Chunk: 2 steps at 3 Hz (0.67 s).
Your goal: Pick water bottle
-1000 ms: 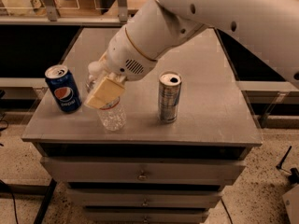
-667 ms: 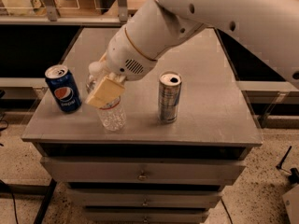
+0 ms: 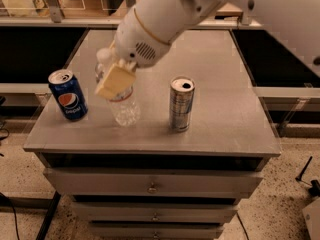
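The water bottle is clear ribbed plastic with a white cap, and it leans with its cap toward the upper left. It is at the front middle of the grey cabinet top. Its base looks slightly raised off the surface. My gripper comes down from the upper right on the white arm and is shut on the bottle's upper body. One cream-coloured finger pad covers the label area. The other finger is hidden behind the bottle.
A blue Pepsi can stands left of the bottle near the cabinet's left edge. A slim silver can with an open top stands to its right. Drawers are below the front edge. Dark shelving surrounds the cabinet.
My gripper has risen a little with the water bottle in it. The bottle's base has come up off the top and the bottle tilts more. Both cans stand as before.
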Tool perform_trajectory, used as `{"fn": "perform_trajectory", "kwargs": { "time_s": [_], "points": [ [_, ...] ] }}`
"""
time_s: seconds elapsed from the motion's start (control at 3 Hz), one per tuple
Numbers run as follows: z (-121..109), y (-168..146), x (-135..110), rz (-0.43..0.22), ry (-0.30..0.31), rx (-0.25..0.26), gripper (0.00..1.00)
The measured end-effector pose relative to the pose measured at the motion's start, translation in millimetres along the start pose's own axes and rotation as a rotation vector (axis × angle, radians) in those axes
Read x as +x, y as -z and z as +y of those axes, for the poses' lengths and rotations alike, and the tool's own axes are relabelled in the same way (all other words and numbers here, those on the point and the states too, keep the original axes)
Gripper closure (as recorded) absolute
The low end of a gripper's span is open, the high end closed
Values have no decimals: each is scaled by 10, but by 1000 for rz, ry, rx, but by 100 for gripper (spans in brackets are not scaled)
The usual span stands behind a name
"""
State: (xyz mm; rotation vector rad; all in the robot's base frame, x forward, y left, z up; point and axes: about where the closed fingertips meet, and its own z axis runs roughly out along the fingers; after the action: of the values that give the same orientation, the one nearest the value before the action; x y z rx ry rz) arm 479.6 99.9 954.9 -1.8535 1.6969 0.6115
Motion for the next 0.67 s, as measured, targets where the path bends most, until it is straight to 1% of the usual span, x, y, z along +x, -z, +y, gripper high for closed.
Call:
{"fn": "perform_trajectory", "kwargs": {
  "time_s": [0.33, 0.67],
  "points": [
    [-347, 363, -173, 78, 14, 45, 100],
    [-656, 627, -332, 154, 23, 75, 100]
  ]
}}
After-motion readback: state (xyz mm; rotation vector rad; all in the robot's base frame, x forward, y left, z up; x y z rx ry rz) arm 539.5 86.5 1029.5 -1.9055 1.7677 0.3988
